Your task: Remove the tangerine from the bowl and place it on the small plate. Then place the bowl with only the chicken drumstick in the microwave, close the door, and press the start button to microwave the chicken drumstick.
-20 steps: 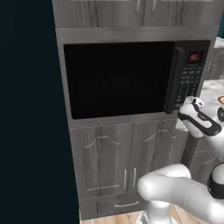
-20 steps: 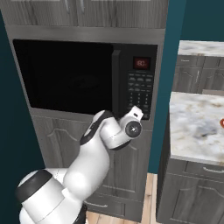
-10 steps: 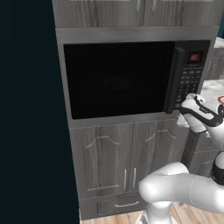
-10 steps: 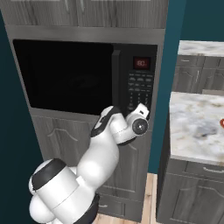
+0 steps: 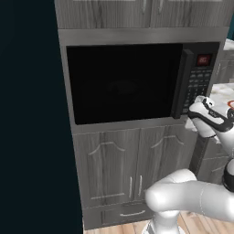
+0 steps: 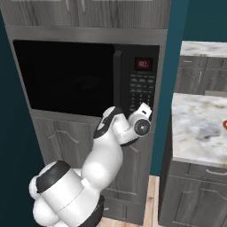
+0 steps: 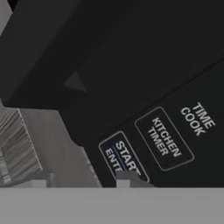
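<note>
The black microwave (image 5: 123,82) sits built into grey cabinets, and its door (image 6: 66,75) is closed, handle (image 5: 179,84) beside the keypad (image 5: 197,87). The bowl, chicken drumstick and tangerine are hidden or out of view. My gripper (image 5: 195,106) (image 6: 142,108) is right at the keypad's lower end. In the hand view its two tips stand apart with nothing between them, gripper (image 7: 81,181), and one fingertip (image 7: 122,178) sits just under the START button (image 7: 122,158). A sliver of the small plate's red rim (image 5: 231,104) (image 6: 225,125) shows on the counter at the right.
A marble counter (image 6: 199,128) with grey cabinets below stands right of the microwave. Grey cabinet doors (image 5: 132,164) lie under the microwave. A KITCHEN TIMER button (image 7: 162,138) is beside START. A dark teal wall (image 5: 27,114) is at the left.
The hand has swung up and in toward the lower end of the keypad. The microwave door has stayed closed.
</note>
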Tool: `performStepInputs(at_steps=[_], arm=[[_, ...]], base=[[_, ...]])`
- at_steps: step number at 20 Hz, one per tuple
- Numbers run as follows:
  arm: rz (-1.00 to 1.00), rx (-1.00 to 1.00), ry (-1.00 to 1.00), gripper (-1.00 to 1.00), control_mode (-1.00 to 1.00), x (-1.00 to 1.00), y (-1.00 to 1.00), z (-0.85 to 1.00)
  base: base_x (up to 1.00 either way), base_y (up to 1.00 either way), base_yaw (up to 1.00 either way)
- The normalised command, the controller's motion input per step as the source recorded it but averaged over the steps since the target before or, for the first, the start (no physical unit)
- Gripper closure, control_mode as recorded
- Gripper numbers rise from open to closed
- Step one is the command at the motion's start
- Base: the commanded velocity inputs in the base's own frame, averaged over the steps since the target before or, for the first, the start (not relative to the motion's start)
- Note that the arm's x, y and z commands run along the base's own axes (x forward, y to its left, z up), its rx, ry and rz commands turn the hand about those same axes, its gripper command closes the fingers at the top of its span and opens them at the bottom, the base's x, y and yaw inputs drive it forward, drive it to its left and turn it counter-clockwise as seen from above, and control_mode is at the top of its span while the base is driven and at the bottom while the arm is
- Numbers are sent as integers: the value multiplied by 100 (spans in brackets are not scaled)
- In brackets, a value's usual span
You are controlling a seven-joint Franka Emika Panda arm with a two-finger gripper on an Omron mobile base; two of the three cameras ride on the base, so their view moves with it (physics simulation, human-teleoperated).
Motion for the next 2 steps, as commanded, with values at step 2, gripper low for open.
performStepInputs(at_steps=[2], arm=[[0, 0, 0, -100, -100, 18, 44, -34]], base=[[0, 0, 0]])
